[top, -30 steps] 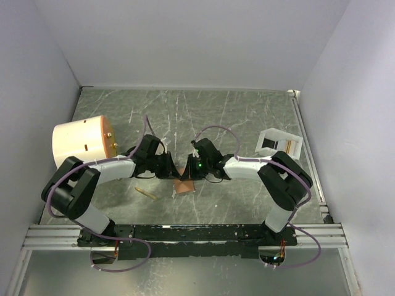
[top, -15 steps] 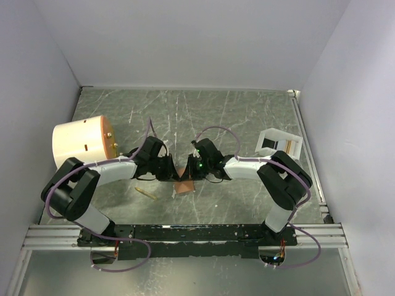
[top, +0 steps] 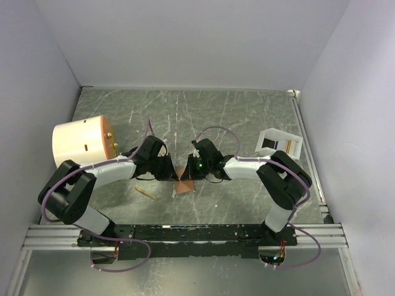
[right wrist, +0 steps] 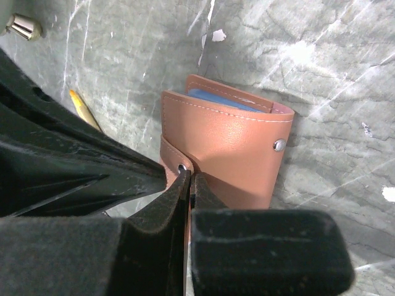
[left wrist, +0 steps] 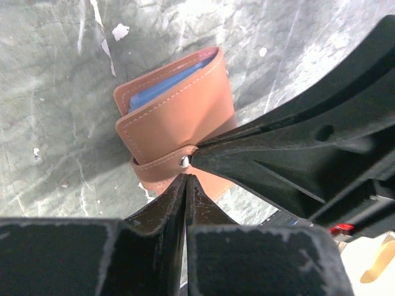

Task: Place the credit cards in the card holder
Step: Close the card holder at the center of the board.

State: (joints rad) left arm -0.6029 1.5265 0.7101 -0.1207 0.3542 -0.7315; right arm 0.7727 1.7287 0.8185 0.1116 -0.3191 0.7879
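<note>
The tan-brown card holder [top: 184, 185] lies folded on the table between both grippers. A pale blue credit card [left wrist: 162, 87] sits inside its open top edge and also shows in the right wrist view [right wrist: 221, 98]. My left gripper [left wrist: 186, 177] is shut, its tips against the snap tab [left wrist: 162, 168] with nothing seen between them. My right gripper [right wrist: 190, 176] is shut at the same tab [right wrist: 174, 155], and a thin brown strip shows between its fingers. From above, the left gripper [top: 173, 175] and right gripper [top: 189, 175] meet over the holder. No other cards are in view.
A big cream cylinder [top: 81, 145] stands at the left. A white open tray [top: 278, 143] sits at the right. A thin yellow stick [top: 146, 193] lies near the left of the holder, also in the right wrist view [right wrist: 84, 108]. A small metal piece [right wrist: 22, 26] lies beyond.
The left arm's elbow has sunk and shifted a little left. Both grippers stay together at the card holder's tab, and the holder has not visibly moved.
</note>
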